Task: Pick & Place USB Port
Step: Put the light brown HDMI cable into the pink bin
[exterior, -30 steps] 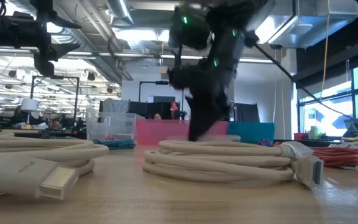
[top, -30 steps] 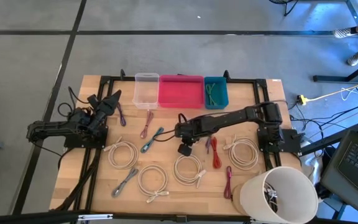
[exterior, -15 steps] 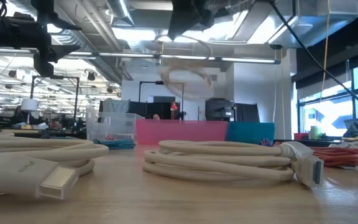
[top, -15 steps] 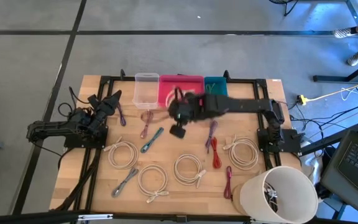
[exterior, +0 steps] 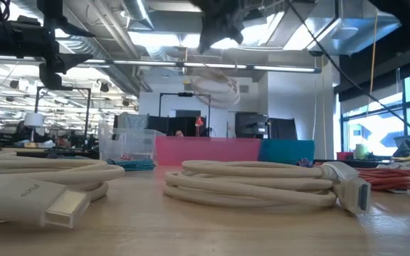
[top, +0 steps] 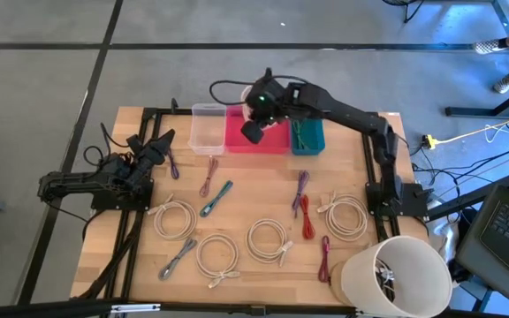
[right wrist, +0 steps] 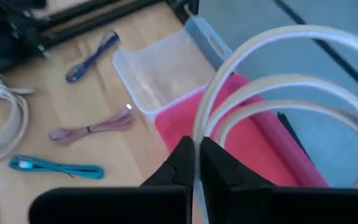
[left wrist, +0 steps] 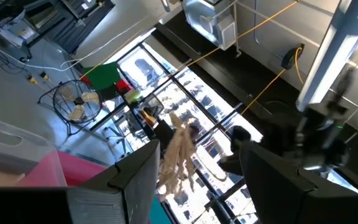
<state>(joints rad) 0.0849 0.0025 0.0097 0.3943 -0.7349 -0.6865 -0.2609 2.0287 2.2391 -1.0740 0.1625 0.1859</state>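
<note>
The right gripper (top: 256,104) is up in the air over the far edge of the counter (top: 254,265), above the pink bin (top: 257,134); its fingers (right wrist: 180,163) are pinching a white cable (right wrist: 278,93), and the loops of that cable hang from them over the pink bin, not touching it; in the low view the white cable (exterior: 216,87) dangles high above the bins. A clear bin (top: 208,128) sits just beside the pink bin on one side, and a teal bin (top: 307,132) sits on the other side; all three are along the far edge. The left gripper (top: 155,146) waits by the left edge of the counter, and its fingers are spread apart. More white coils (top: 268,238), a blue-green cable (top: 216,198) and a red cable (top: 307,216) lie around the middle of the counter; a big white bucket (top: 396,276) stands at the near right corner.
</note>
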